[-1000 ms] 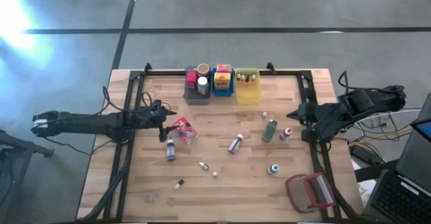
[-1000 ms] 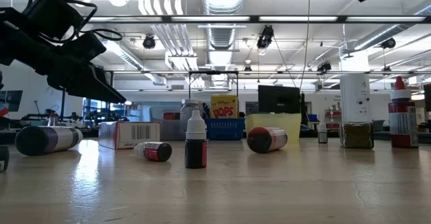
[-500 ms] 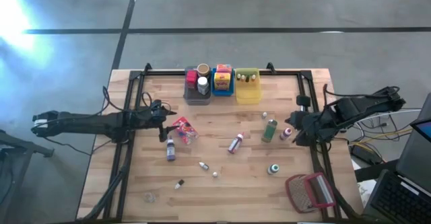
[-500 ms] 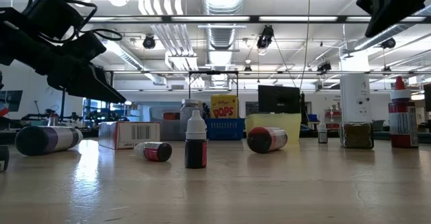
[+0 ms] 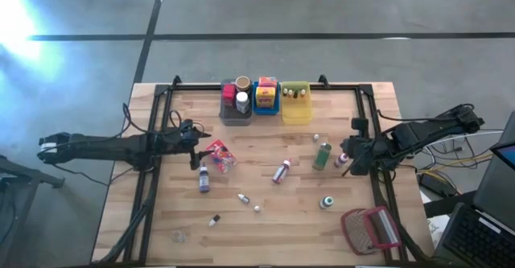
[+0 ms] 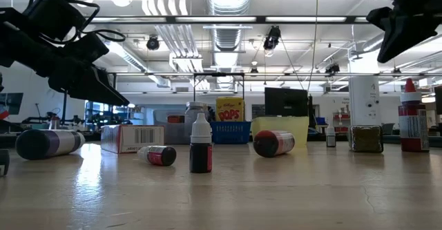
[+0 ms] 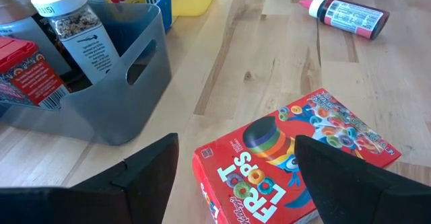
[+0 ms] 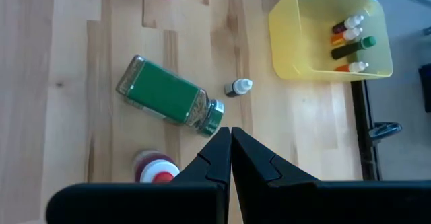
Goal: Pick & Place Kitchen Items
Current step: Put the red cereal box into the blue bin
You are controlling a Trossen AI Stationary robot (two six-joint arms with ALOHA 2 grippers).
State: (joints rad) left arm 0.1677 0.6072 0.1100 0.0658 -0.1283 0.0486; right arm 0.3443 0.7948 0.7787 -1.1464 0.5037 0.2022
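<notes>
Kitchen items lie scattered on the wooden table. A red cereal box point(image 7: 289, 160) lies flat in front of my left gripper point(image 7: 236, 143), which hangs open just above it at the table's left point(image 5: 195, 147). My right gripper point(image 8: 229, 135) is shut and empty. It points steeply down over the table's right side point(image 5: 347, 161), above a green-labelled jar point(image 8: 172, 96) on its side. A red-capped jar point(image 8: 153, 169) and a tiny white-capped bottle point(image 8: 239, 87) sit close by. In the low view my right gripper point(image 6: 407, 23) is high above the table.
Grey bin point(image 5: 236, 103), blue bin point(image 5: 266, 97) and yellow bin point(image 5: 295, 103) stand at the far edge, with items inside. A pink bottle point(image 5: 281, 171), a purple bottle point(image 5: 203, 178) and small bottles point(image 5: 243, 198) lie mid-table. A red-framed mesh object point(image 5: 372, 229) sits near right. Black rails point(image 5: 374, 183) frame the table.
My right gripper has come down over the green-labelled jar and red-capped jar, tipping more steeply downward; it has stayed shut. My left arm and the items have kept still.
</notes>
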